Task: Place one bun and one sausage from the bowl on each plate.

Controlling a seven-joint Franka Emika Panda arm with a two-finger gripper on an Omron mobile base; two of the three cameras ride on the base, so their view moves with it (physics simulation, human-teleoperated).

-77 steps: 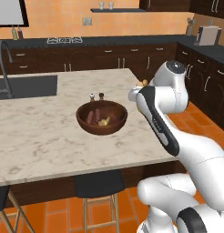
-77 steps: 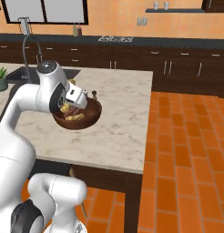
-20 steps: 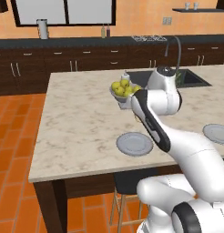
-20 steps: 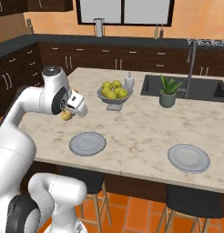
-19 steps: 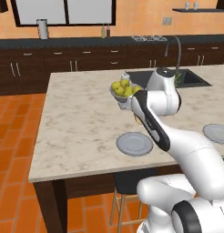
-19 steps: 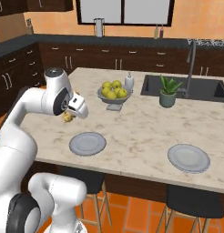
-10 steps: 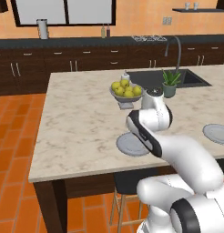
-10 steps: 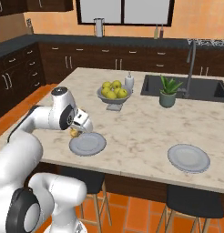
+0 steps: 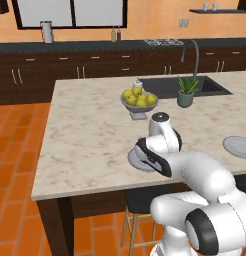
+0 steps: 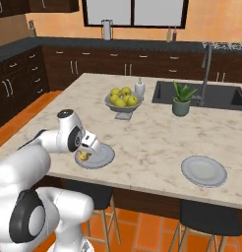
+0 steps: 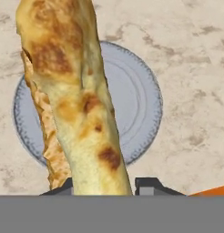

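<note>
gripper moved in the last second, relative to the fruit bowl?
Yes. The gripper, shut on the bun, has dropped slightly toward the near plate.

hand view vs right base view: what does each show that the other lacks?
Hand view alone: the bun's browned crust up close, and the dark fingers beside it. Right base view alone: the second plate, the fruit bowl, the potted plant, the sink and the robot's arm. Both share the bun, held over the near plate on the marble counter.

The arm [image 10: 54,140] bends low, its fingers [image 11: 148,184] clamped around something.
</note>
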